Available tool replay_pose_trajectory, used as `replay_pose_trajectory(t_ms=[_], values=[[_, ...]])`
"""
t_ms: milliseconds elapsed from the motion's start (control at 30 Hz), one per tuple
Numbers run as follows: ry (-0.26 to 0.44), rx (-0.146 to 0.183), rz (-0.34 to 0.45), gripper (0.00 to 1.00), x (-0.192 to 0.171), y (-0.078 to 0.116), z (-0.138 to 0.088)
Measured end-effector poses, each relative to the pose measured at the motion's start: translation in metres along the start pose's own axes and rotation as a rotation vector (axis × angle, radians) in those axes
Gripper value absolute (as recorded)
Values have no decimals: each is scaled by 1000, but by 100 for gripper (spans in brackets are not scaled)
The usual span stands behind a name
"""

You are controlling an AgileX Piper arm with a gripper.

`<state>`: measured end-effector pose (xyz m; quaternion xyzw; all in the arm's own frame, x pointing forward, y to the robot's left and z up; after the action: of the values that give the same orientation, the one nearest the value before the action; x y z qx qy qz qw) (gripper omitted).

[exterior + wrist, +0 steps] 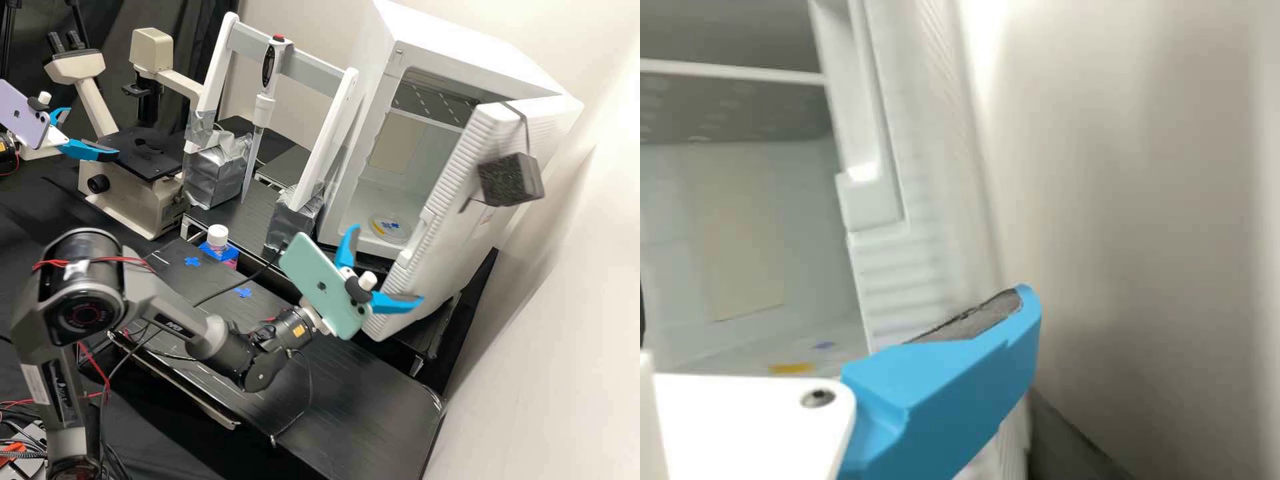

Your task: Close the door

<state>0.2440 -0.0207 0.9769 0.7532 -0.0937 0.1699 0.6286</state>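
My gripper point(389, 263) is open, its blue fingers spread in front of the white cabinet point(381, 19) at the door's lower end. The ribbed white door point(460, 220) stands open on the cabinet's right side, and the interior shows. One finger overlaps the door's low part; whether they touch, I cannot tell. In the wrist view the gripper point(835, 320) has one blue finger lying across the lower part of the door point(905, 280), its tip toward the wall. Nothing is held between the fingers.
A round dish point(391, 227) lies inside the cabinet. Left of it stand a pipette point(265, 107) in a white frame, a capped bottle point(217, 237) and a microscope point(137, 193). The wall point(567, 300) rises close beyond the door. A dark block point(510, 180) hangs on the door.
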Motion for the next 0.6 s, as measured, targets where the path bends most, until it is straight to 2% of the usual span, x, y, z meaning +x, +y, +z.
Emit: replay_pose_trajectory(t_ms=[67, 233, 467, 600], values=[[67, -12, -5, 100, -3, -1, -13], [162, -17, -3, 100, -6, -3, -33], [192, 9, -70, 100, 6, -21, -42], [179, 2, -96, 100, 21, -28, -45]])
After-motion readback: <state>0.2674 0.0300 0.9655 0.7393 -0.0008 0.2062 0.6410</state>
